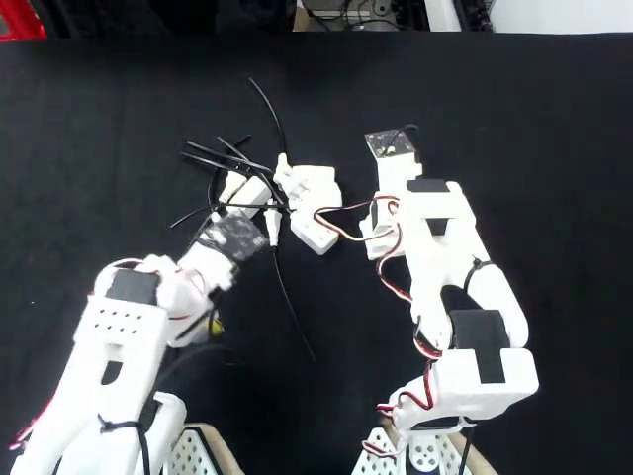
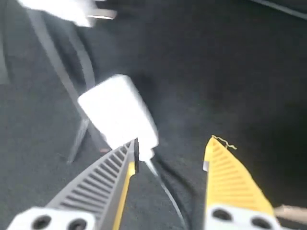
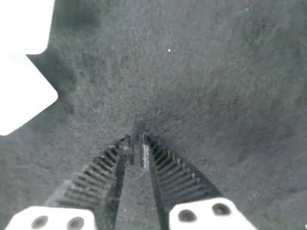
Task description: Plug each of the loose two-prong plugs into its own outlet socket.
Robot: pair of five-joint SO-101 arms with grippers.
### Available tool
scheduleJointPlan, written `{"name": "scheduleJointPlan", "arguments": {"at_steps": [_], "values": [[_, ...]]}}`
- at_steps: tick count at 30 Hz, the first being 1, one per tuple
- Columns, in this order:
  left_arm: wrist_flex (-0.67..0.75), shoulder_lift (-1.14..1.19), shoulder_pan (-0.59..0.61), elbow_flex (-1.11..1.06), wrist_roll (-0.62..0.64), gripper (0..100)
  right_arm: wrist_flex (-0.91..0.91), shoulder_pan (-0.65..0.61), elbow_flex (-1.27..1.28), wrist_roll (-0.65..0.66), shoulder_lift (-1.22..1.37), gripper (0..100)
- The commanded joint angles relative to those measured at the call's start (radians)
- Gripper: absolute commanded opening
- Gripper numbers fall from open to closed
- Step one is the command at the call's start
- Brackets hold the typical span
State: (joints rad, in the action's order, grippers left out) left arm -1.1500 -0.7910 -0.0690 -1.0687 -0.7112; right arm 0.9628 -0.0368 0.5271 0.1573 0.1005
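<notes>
Fingers of the left gripper stand apart and empty, with a white boxy plastic plug just beside one tip, outside the gap. The right gripper is pinched together on nothing above the black cloth table. In the high view, the white plug-and-socket cluster lies just above centre frame among thin black cables.

Bright light blows out the white plug against the matte black table, leaving soft shadows.
</notes>
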Motion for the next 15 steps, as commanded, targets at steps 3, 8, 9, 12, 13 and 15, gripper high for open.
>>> {"name": "scheduleJointPlan", "arguments": {"at_steps": [3, 8, 9, 12, 13, 15], "values": [[0.235, -0.006, 0.068, -0.133, 0.094, 24, -0.012, 0.009, -0.042, 0.011, -0.001, 4.4], [0.374, -0.006, 0.064, -0.229, 0.204, 23, -0.011, 0.009, -0.041, 0.011, -0.001, 4.4], [0.359, -0.006, 0.065, -0.223, 0.204, 24, -0.011, 0.011, -0.041, 0.011, -0.001, 4.4], [0.353, -0.006, 0.067, -0.217, 0.204, 24, -0.012, 0.028, -0.041, 0.011, -0.001, 4.4], [0.353, -0.006, 0.067, -0.217, 0.204, 24, -0.012, 0.032, -0.041, 0.011, -0.001, 4.4], [0.353, -0.006, 0.067, -0.216, 0.204, 24, -0.012, 0.035, -0.041, 0.011, -0.001, 4.4]]}}
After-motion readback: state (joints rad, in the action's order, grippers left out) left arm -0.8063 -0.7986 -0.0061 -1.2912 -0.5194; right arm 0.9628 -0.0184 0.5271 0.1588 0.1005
